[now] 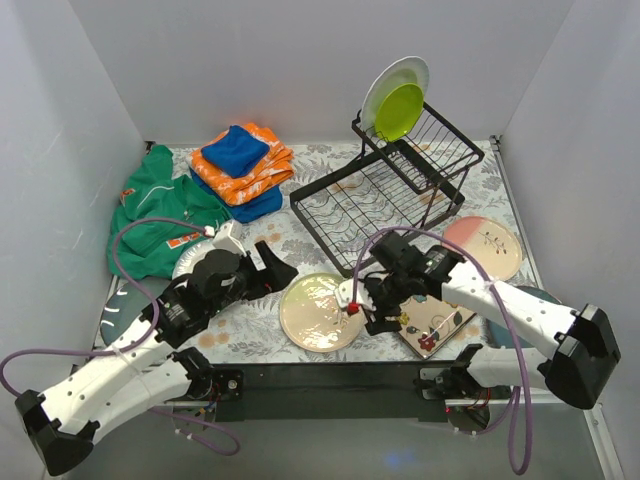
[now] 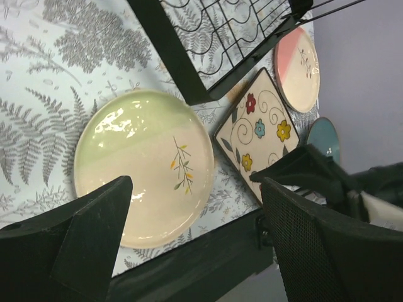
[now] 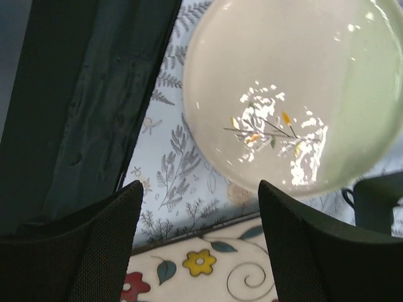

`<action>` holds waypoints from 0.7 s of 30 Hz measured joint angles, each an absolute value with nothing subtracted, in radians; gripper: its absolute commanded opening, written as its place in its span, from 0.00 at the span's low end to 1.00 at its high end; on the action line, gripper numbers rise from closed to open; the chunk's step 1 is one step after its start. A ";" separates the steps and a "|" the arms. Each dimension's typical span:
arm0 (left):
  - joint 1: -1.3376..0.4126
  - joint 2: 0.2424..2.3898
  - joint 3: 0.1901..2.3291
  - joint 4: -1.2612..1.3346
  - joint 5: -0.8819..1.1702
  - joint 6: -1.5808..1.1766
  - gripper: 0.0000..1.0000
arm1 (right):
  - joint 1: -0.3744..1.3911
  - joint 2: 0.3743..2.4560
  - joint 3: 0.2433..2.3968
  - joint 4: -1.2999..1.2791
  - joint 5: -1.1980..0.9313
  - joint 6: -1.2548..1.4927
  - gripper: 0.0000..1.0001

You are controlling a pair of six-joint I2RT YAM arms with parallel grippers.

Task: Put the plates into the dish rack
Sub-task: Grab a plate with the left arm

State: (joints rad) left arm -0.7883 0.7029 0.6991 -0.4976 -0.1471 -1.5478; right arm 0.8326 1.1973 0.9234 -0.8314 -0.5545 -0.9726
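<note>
Cream-green plate (image 1: 318,315) lies just left of right end effector (image 1: 362,305).

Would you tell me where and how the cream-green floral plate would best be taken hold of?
By its right-hand rim, probably with the right gripper, which hangs open beside it. The cream-green floral plate lies flat, so only its shallow raised lip offers a pinch, one finger under, one over. The dish rack's corner crowds the far side.

The right arm (image 1: 525,318) is hiding most of the right teal plate (image 1: 537,294) (the left arm (image 1: 130,372) is covering only part of the left teal plate (image 1: 117,318)).
</note>
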 measured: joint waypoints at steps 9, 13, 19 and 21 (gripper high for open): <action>-0.788 0.592 0.562 -0.592 -0.149 -1.766 0.82 | 1.125 1.287 0.815 -0.579 -0.421 -0.940 0.63; -0.788 0.559 0.522 -0.618 -0.155 -1.847 0.82 | 1.239 1.321 0.762 -0.474 -0.331 -0.916 0.57; -0.788 0.563 0.511 -0.628 -0.166 -1.917 0.82 | 1.291 1.388 0.722 -0.397 -0.231 -0.886 0.49; -0.788 0.564 0.499 -0.627 -0.166 -1.933 0.82 | 1.294 1.407 0.722 -0.371 -0.200 -0.877 0.45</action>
